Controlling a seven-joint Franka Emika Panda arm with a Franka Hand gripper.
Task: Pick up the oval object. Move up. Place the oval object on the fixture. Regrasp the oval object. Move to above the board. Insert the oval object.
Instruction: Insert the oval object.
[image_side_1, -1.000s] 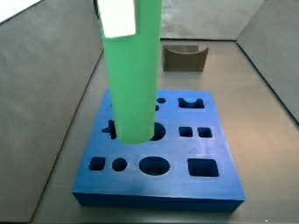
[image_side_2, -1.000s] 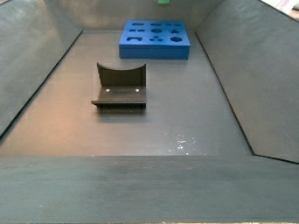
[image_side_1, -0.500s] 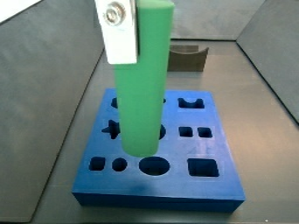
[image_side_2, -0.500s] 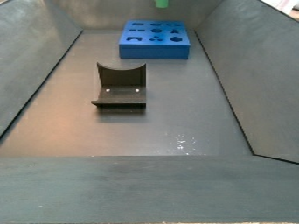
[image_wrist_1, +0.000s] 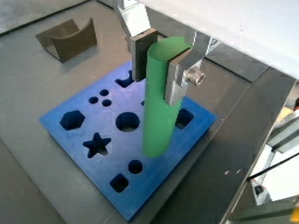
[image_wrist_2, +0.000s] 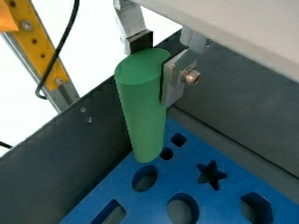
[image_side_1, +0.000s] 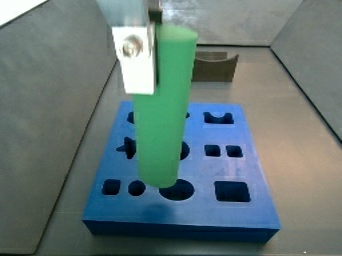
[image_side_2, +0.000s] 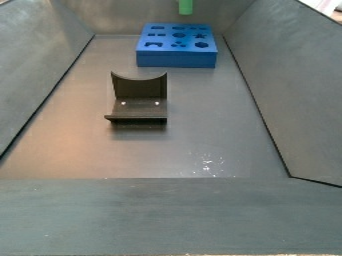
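My gripper (image_wrist_1: 160, 66) is shut on the upper end of the oval object (image_wrist_1: 159, 109), a bright-green peg held upright over the blue board (image_wrist_1: 70, 124). Both wrist views show the silver fingers (image_wrist_2: 176, 74) clamping its sides. In a side view the peg (image_side_1: 167, 110) hangs with its lower end over the board's (image_side_1: 201, 207) front holes, near the big round one. Whether it touches the board I cannot tell. The dark fixture (image_side_2: 136, 100) stands bare on the floor, apart from the board (image_side_2: 177, 57). Only the peg's green tip (image_side_2: 186, 6) shows there.
Grey sloped walls ring the floor in both side views. The fixture also shows behind the board (image_side_1: 214, 66) and beyond it in a wrist view (image_wrist_1: 66, 39). A yellow frame (image_wrist_2: 30, 44) with a black cable stands outside the wall.
The gripper has lowered the peg over the board, with barely any move sideways. Its lower end sits lower in view.
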